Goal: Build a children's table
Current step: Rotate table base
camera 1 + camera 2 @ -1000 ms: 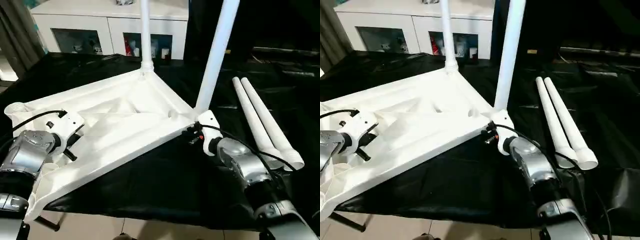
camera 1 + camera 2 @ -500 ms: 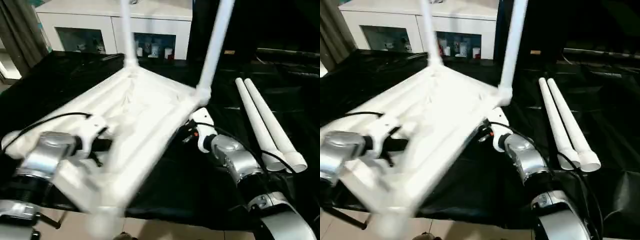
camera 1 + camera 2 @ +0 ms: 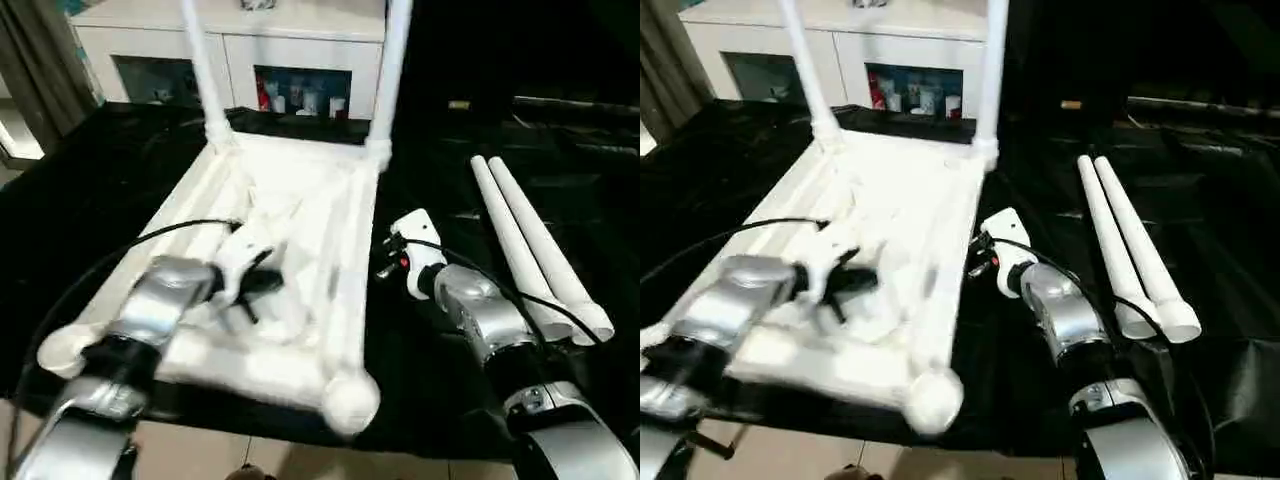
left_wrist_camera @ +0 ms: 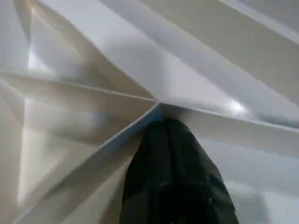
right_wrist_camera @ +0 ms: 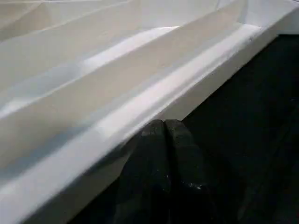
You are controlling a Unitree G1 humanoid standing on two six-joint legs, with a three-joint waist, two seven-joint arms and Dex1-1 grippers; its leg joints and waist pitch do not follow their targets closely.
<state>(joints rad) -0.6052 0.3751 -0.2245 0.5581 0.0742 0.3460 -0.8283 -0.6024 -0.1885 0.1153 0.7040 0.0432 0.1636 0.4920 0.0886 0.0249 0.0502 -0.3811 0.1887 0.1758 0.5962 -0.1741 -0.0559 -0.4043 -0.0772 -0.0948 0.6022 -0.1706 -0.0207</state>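
Tabletop [image 3: 300,200] lies upside down on the black-draped bench [image 3: 100,170], ribbed side up — the way it must lie for legs to go into the corner sockets. Two legs already stand fitted at the far corners: one at 11 o'clock [image 3: 203,75], one at 1 o'clock [image 3: 390,70]. Their upper ends run out of the picture. The two near sockets, at 7 o'clock [image 3: 62,345] and 5 o'clock [image 3: 350,398], are open and face us; we judge the top sits with those corners nearest so the next legs can be pushed in from our side.

Two spare legs [image 3: 535,245] lie side by side on the bench at 3 o'clock, well apart from the tabletop, within the right arm's reach.

Left pincer [image 3: 258,285] rests down among the ribs near the middle of the tabletop; the left wrist view puts a dark fingertip [image 4: 173,177] against a rib junction. We judge it is steadying the top, but its fingers are shut together with no rib between them.

Right pincer [image 5: 163,140] sits just beside the tabletop's right edge, its two fingers pressed together, clenched on nothing. Whether it touches the rim is unclear.

The near sockets are blurred. A white cabinet [image 3: 300,40] stands behind at 12 o'clock.
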